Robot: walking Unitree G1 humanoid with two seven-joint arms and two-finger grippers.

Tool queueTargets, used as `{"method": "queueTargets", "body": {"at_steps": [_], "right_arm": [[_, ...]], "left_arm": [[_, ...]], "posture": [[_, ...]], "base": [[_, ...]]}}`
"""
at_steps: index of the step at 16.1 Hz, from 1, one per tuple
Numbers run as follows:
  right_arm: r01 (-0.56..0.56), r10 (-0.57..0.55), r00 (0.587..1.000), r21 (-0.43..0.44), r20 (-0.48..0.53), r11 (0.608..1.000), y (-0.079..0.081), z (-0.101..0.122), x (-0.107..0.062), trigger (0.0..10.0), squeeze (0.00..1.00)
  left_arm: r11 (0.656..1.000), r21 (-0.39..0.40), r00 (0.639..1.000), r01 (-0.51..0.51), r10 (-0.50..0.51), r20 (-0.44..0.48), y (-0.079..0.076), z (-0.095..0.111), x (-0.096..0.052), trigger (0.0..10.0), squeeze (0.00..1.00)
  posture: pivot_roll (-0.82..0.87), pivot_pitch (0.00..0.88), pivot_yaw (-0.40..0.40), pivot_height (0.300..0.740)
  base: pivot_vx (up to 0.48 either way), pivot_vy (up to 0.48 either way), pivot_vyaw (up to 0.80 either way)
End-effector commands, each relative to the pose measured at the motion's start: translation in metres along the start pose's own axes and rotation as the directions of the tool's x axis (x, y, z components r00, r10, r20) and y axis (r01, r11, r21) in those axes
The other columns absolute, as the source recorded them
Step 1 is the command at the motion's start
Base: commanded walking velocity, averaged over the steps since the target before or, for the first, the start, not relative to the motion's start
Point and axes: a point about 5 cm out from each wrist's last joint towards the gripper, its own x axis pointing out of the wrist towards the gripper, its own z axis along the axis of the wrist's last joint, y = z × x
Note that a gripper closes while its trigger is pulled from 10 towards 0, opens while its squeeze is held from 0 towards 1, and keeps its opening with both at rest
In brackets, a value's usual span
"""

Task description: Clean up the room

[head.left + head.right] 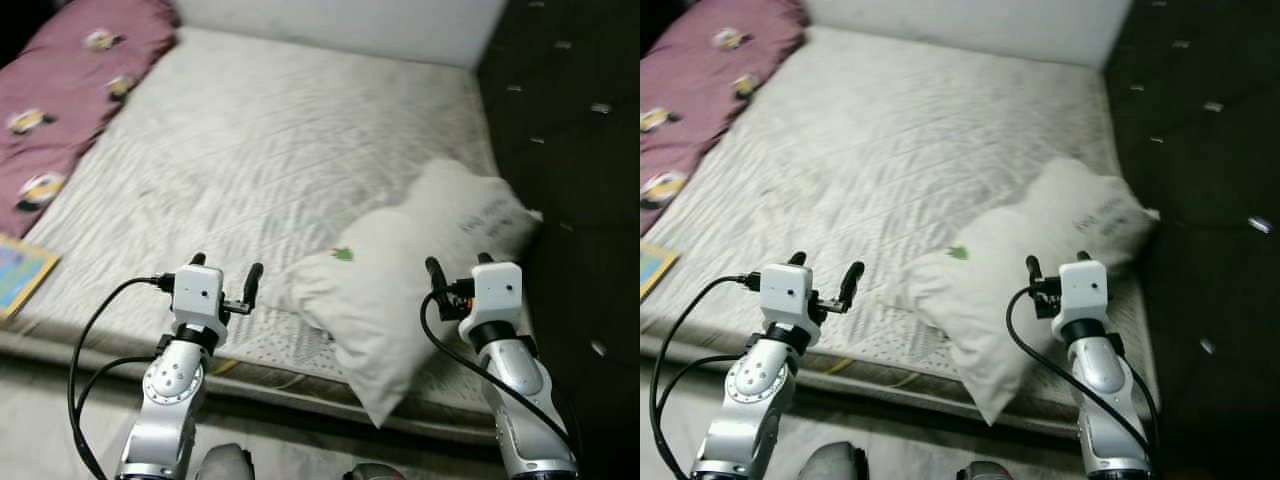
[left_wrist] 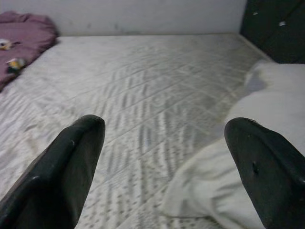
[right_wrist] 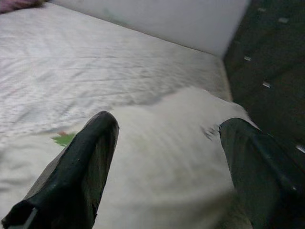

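Observation:
A white pillow [image 1: 410,270] with a small green mark lies on the right front part of a bare white mattress [image 1: 250,140], its corner hanging over the front edge. My right gripper [image 1: 460,266] hovers open just above the pillow's near right side; the pillow [image 3: 167,157] spreads between its fingers in the right wrist view. My left gripper [image 1: 225,272] is open over the mattress's front edge, left of the pillow [image 2: 248,157], with nothing between its fingers.
A maroon blanket [image 1: 70,90] with yellow cartoon figures lies along the mattress's left side. A colourful book [image 1: 20,275] rests at the left front corner. A dark tufted headboard [image 1: 570,130] stands on the right, a white wall [image 1: 340,25] at the far end.

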Motion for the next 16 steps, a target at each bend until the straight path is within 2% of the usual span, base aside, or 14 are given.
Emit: {"method": "queueTargets", "body": {"at_steps": [1, 11, 16], "right_arm": [[0.007, -0.007, 1.0, 0.005, -0.007, 1.0, -0.0028, -0.0015, -0.0013, 10.0, 0.0], [0.015, -0.015, 1.0, 0.019, -0.015, 1.0, -0.0029, -0.0029, -0.0016, 10.0, 0.0], [0.014, -0.014, 1.0, 0.023, -0.021, 1.0, -0.0019, -0.0042, -0.0019, 10.0, 0.0]], "left_arm": [[1.0, 0.007, 1.0, 0.007, -0.007, -0.011, -0.0024, -0.0007, -0.0002, 10.0, 0.0], [1.0, 0.001, 1.0, 0.006, -0.006, -0.008, -0.0024, 0.0006, 0.0003, 10.0, 0.0], [0.999, -0.002, 0.999, -0.038, 0.038, 0.005, 0.0033, 0.0032, -0.0017, 10.0, 0.0]], "posture": [[-0.04, 0.119, -0.048, 0.74], [-0.04, 0.122, -0.045, 0.74], [-0.04, 0.118, -0.043, 0.74]], "base": [[0.0, -0.266, 0.0], [0.0, -0.4, 0.0], [0.0, 0.0, 0.0]]}}
